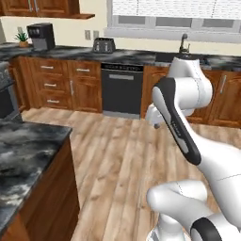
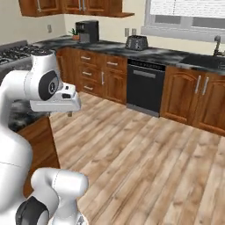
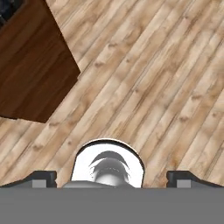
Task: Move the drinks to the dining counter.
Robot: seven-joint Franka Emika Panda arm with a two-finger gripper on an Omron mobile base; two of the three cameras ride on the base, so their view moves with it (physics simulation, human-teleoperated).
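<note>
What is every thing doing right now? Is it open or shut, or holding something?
Tool: open, holding nothing, above the wooden floor.
Dishwasher: door shut.
Drawers: all shut.
Cabinet doors: shut.
Toaster: upright on the back counter.
Potted plant: upright beside the coffee machine.

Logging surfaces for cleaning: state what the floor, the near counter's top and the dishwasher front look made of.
Floor: pale wood planks, visible grain and seams, matte. Near counter's top: black-grey marbled stone, apparently polished. Dishwasher front: smooth dark panel, perhaps metal or plastic; unclear.
</note>
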